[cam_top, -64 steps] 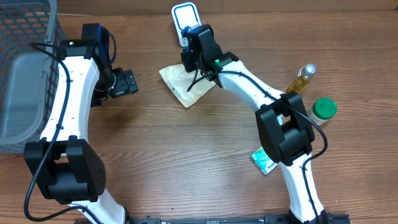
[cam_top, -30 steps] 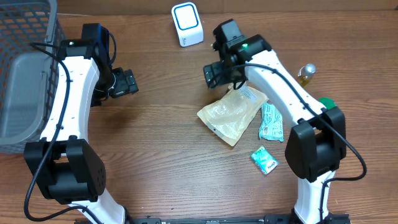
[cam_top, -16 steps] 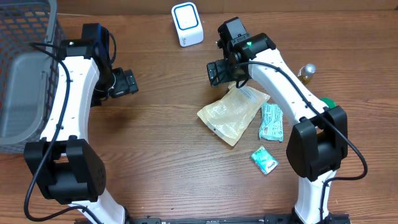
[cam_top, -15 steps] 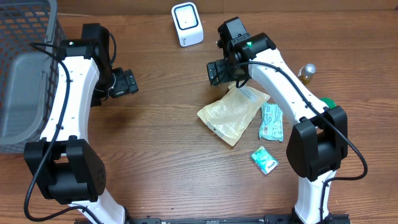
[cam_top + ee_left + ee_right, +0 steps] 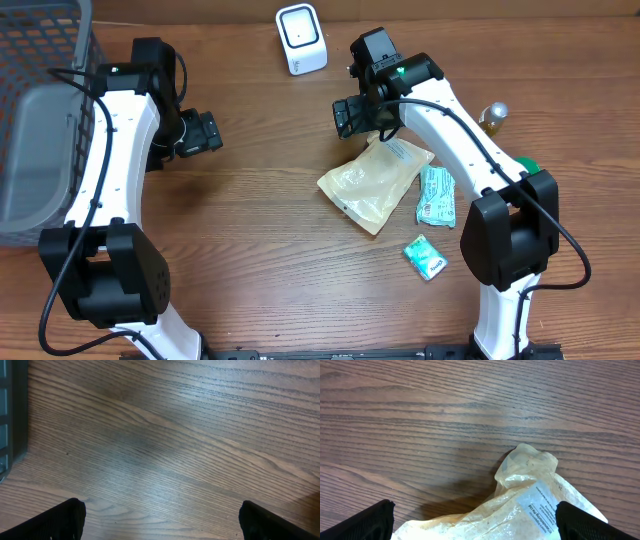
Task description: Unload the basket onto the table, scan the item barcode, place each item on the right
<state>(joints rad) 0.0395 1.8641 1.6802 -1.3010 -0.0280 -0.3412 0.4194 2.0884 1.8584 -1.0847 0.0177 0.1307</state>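
left fingers (image 5: 57, 519): spread wide, gripping nothing; I see only bare worktop (image 5: 165, 440) under them, basket (image 5: 40, 110) near.
right fingers (image 5: 367, 521): spread wide, gripping nothing; they hover over the pouch's top end.
pouch (image 5: 372, 183): lies flat on the worktop, white printed label facing up, free of both arms.
scanner (image 5: 301, 38): upright at the far edge, apart from the pouch.
packet (image 5: 436, 197): green, just beside the pouch.
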